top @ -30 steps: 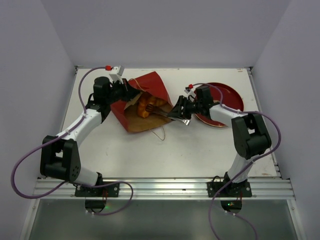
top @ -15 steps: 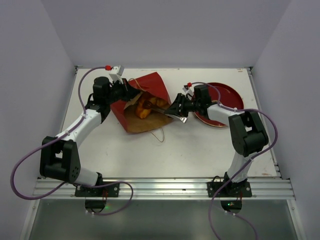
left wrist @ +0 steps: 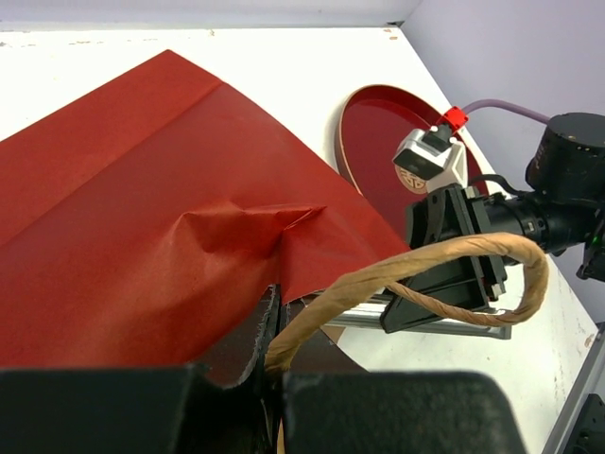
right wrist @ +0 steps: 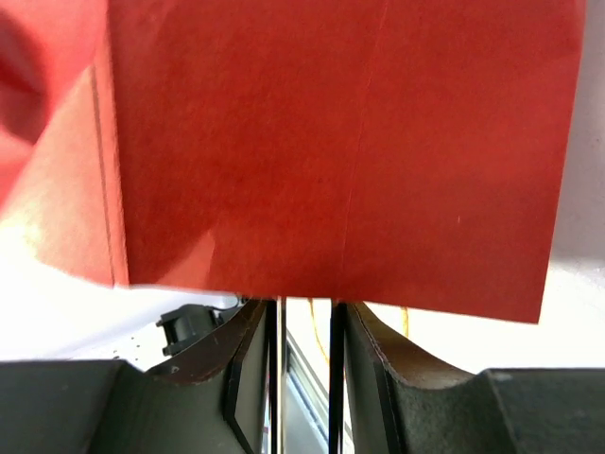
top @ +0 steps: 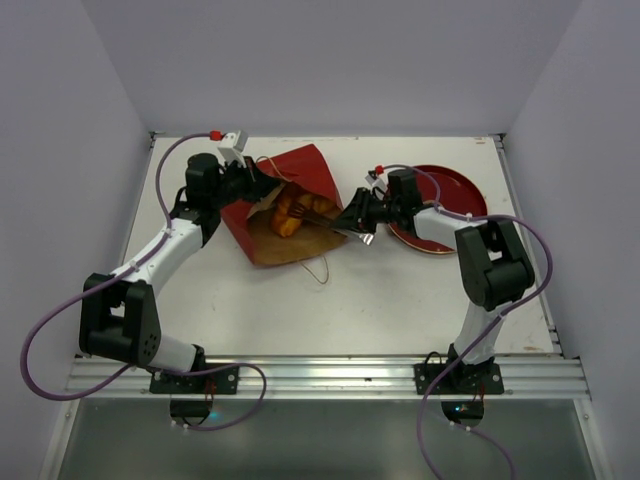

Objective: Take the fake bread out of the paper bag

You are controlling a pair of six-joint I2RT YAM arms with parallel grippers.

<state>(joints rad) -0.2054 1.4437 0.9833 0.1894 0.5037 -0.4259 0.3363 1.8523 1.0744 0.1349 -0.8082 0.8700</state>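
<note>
The paper bag [top: 303,168] lies on its side at the back of the table, red outside, its brown mouth facing the right arm. Orange-golden fake bread [top: 288,212] shows inside the mouth. My left gripper [top: 257,186] is shut on the bag's upper rim beside its tan handle [left wrist: 425,267], holding the mouth up; the pinch shows in the left wrist view [left wrist: 269,364]. My right gripper [top: 328,221] holds metal tongs, whose tips reach into the mouth to the bread. In the right wrist view the bag's red wall [right wrist: 331,142] hides the fingertips, and its fingers [right wrist: 253,364] stand a narrow gap apart.
A round red plate [top: 460,190] sits at the back right behind the right arm, and also shows past the bag [left wrist: 373,142]. The bag's other loop handle [top: 320,268] lies on the table in front of the bag.
My right gripper has slid a little left, with the tongs further into the bag's mouth toward the bread. The left gripper and the bag have stayed put.
</note>
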